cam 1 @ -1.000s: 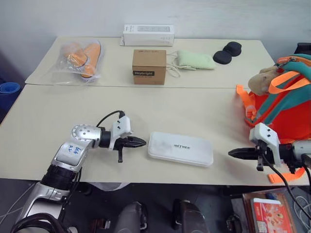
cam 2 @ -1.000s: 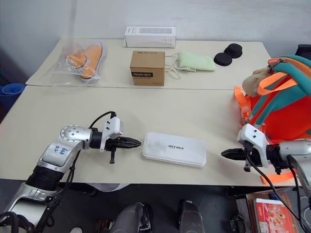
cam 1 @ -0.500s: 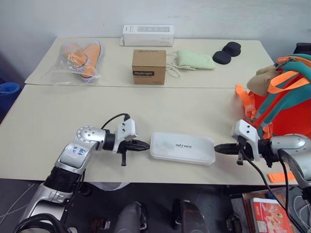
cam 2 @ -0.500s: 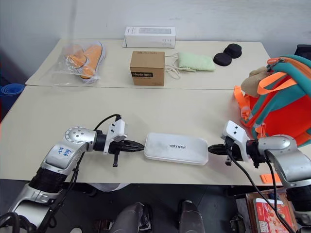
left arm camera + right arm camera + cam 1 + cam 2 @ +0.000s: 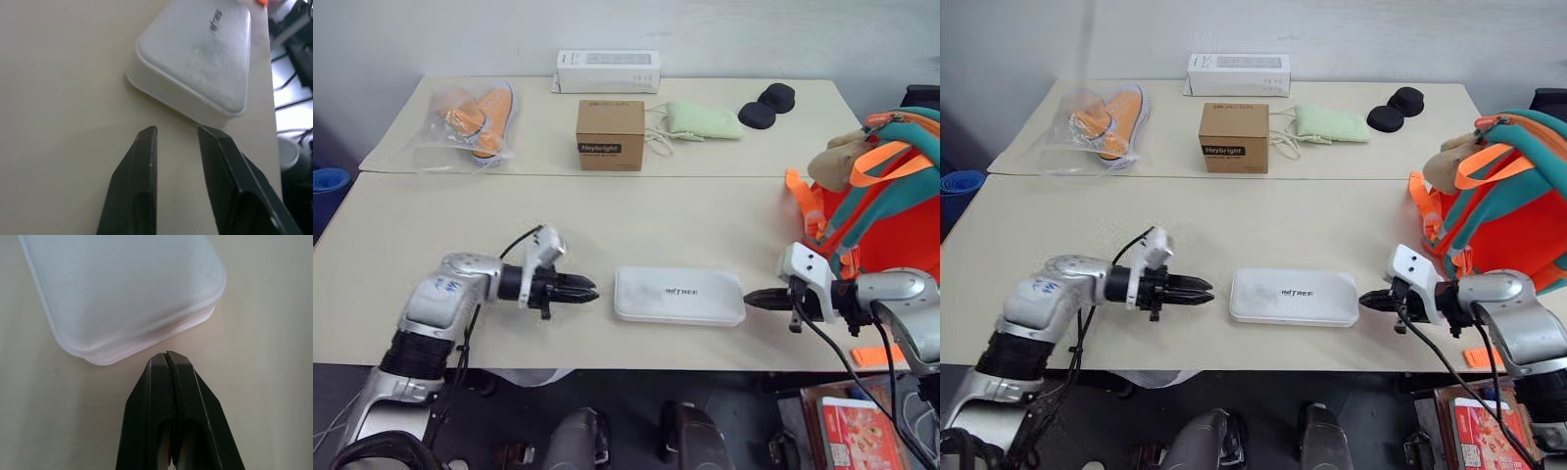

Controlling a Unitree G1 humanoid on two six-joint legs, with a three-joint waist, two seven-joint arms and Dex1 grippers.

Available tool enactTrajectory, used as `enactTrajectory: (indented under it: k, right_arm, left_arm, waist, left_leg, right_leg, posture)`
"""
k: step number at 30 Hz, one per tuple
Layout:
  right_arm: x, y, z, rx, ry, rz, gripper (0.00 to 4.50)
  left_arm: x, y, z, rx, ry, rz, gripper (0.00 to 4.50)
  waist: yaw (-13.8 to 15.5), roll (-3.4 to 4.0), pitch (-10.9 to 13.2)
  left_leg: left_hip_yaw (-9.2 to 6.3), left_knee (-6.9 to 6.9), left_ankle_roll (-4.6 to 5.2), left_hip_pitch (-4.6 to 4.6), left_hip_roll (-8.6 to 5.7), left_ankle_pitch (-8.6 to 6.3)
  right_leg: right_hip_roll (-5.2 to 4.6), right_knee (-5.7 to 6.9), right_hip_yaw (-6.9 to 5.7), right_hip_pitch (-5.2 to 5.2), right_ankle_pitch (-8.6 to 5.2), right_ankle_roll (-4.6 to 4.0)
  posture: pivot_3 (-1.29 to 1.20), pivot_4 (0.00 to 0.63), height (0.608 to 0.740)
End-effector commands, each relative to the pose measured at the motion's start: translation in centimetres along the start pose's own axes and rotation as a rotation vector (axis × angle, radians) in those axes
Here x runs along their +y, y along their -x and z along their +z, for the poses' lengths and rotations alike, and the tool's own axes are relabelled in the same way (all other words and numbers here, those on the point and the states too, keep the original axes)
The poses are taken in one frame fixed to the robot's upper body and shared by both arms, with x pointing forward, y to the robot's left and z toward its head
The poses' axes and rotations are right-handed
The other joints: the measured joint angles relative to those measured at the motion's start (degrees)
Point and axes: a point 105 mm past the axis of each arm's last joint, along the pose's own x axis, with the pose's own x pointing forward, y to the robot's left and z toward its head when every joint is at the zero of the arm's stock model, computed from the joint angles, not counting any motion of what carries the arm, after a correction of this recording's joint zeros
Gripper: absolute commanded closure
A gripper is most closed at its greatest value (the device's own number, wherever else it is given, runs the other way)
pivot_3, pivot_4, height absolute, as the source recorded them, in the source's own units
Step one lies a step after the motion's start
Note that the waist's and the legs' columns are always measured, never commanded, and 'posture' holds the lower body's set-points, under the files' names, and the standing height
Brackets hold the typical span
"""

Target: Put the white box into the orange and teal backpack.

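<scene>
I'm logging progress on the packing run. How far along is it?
Done: nothing yet; the white box lies flat on the table, apart from the orange and teal backpack. In hand: left gripper open, right gripper shut, flanking the box ends. Left: grasp, lift, pack.

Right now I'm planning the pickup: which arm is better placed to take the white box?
Probably left: the left tool is open facing the white box; the right tool is shut.
</scene>
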Motion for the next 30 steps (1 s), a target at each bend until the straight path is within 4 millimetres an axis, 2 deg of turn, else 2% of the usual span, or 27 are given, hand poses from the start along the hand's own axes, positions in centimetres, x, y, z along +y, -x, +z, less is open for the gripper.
enactTrajectory:
  k: [1, 3, 7, 11, 13, 16, 20, 23, 29, 30]
  right_arm:
    - [-0.2, 0.7, -0.1, 0.015, 0.043, -0.013, 4.5]
    - [-0.2, 0.7, -0.3, 0.019, 0.049, -0.014, 4.5]
    - [-0.4, 0.2, -0.4, 0.02, 0.078, -0.034, 4.5]
    - [-0.5, -0.3, -0.5, 0.019, 0.086, -0.037, 4.5]
    - [-0.4, -0.4, -0.4, 0.011, 0.088, -0.032, 4.5]
    - [-0.3, -0.7, -0.3, 0.001, 0.09, -0.026, 4.5]
    - [-0.2, -1.0, -0.3, -0.006, 0.09, -0.025, 4.5]
    - [-0.2, -1.1, -0.4, -0.008, 0.089, -0.026, 4.5]
    - [0.0, -1.4, -0.8, -0.008, 0.087, -0.033, 4.5]
    - [0.0, -1.5, -0.8, -0.009, 0.086, -0.033, 4.5]
  left_arm:
    - [-0.1, 0.7, 0.5, -0.035, 0.172, -0.015, 1.78]
    - [0.1, 0.7, 0.6, -0.041, 0.253, -0.016, 1.18]
    - [0.0, -1.1, 0.1, 0.032, 0.419, -0.023, 0.04]
    - [-1.0, -3.1, 0.5, 0.056, 0.513, -0.08, 0.02]
    - [-1.5, -4.3, 0.4, 0.094, 0.505, -0.093, 0.02]
    - [-1.1, -5.8, -0.1, 0.133, 0.492, -0.053, 0.02]
    - [-1.3, -7.6, 0.6, 0.122, 0.506, -0.082, 0.02]
    - [-1.7, -8.3, 1.4, 0.109, 0.504, -0.115, 0.02]
    - [-2.2, -8.8, 2.2, 0.102, 0.468, -0.168, 0.02]
    - [-2.0, -8.9, 2.2, 0.1, 0.467, -0.158, 0.19]
  waist:
    - [-0.1, 0.0, 0.0]
    - [-0.1, 0.0, 0.0]
    - [0.0, -0.02, 0.0]
    - [0.0, -0.02, 0.0]
    - [-0.1, -0.03, 0.0]
    - [-0.1, -0.03, 0.0]
    - [0.1, -0.05, 0.0]
    - [0.1, -0.06, 0.0]
    - [-0.1, -0.07, 0.0]
    - [-0.1, -0.07, 0.0]
  left_leg:
    - [0.0, 0.02, 0.01, 0.01, -0.01, 0.0]
    - [0.0, 0.04, 0.0, 0.01, -0.01, 0.0]
    - [0.0, 0.08, -0.01, 0.02, -0.01, 0.0]
    - [0.0, 0.08, -0.02, 0.03, 0.0, 0.0]
    - [0.0, 0.11, -0.02, 0.04, 0.0, 0.01]
    - [0.0, 0.12, -0.05, 0.08, 0.01, 0.01]
    - [-0.02, 0.13, -0.11, 0.16, 0.01, 0.04]
    - [-0.08, 0.13, -0.24, 0.16, -0.02, -0.03]
    - [-0.08, 0.13, -0.4, 0.16, -0.01, -0.1]
    - [-0.08, 0.13, -0.4, 0.16, -0.01, -0.1]
  right_leg:
    - [0.01, 0.03, 0.01, 0.02, 0.0, 0.01]
    - [0.06, 0.06, 0.02, 0.02, 0.0, 0.01]
    - [0.25, 0.08, 0.03, 0.04, -0.01, 0.01]
    - [0.32, 0.12, 0.07, 0.07, 0.0, 0.02]
    - [0.32, 0.15, 0.09, 0.09, 0.0, 0.02]
    - [0.34, 0.14, 0.13, 0.09, 0.0, 0.02]
    - [0.31, 0.1, 0.21, 0.16, 0.0, 0.01]
    - [-0.02, 0.1, 0.3, 0.18, 0.0, 0.01]
    - [-0.01, 0.1, 0.24, 0.17, 0.0, 0.01]
    - [-0.01, 0.1, 0.23, 0.17, 0.0, 0.01]
  posture:
    - [0.0, 0.15, 0.74]
    - [0.0, 0.15, 0.74]
    - [0.0, 0.15, 0.74]
    - [0.0, 0.15, 0.74]
    - [0.0, 0.15, 0.74]
    - [0.0, 0.15, 0.74]
    - [0.0, 0.15, 0.74]
    - [0.0, 0.15, 0.74]
    - [0.0, 0.15, 0.74]
    - [0.0, 0.15, 0.74]
